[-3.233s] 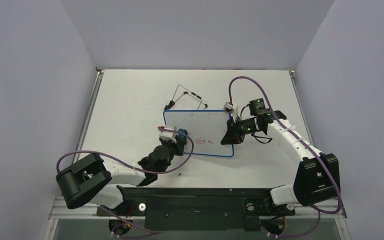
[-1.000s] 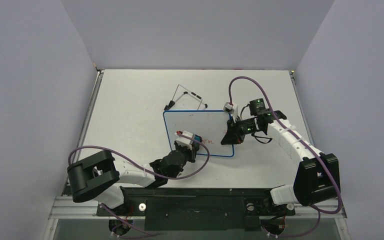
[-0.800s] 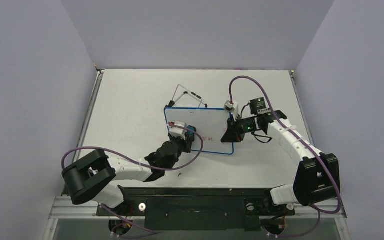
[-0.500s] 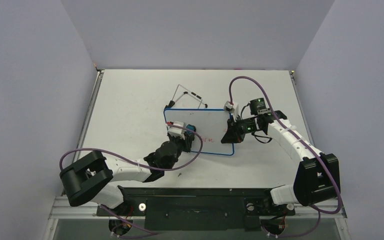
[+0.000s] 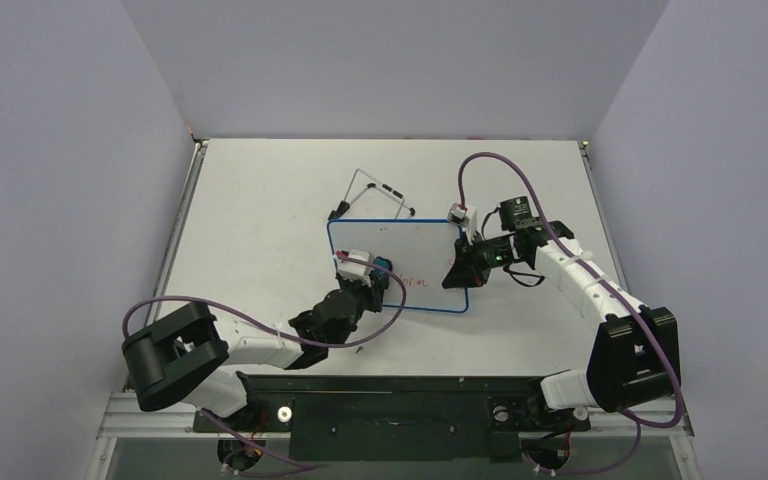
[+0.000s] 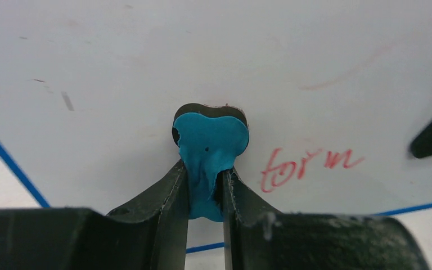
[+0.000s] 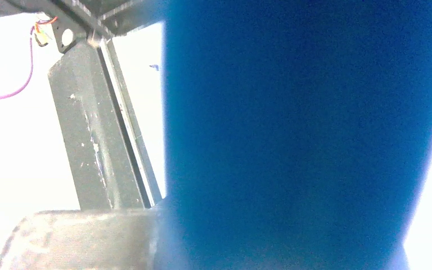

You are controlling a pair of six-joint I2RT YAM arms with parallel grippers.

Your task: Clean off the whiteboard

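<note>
- Left fingers point(image 6: 171, 191) pinch the eraser point(image 6: 211, 146) narrowly, just left of the red writing point(image 6: 306, 166).
- Right fingers point(image 5: 458, 270) clamp the right edge of the whiteboard point(image 5: 410, 245), which is tilted up mid-tabletop point(image 5: 260, 200).
- Sweep across the writing, eraser pressed flat.

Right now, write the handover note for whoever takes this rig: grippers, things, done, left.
Left gripper: shut on the blue eraser, which sits on the whiteboard.
Right gripper: shut at the whiteboard's right edge; whether it clamps or only pins it cannot be told.
Whiteboard: tilted up over the table.
Done: most of the surface is white, with faint smears.
Left: the red writing beside the eraser, toward the right arm.
</note>
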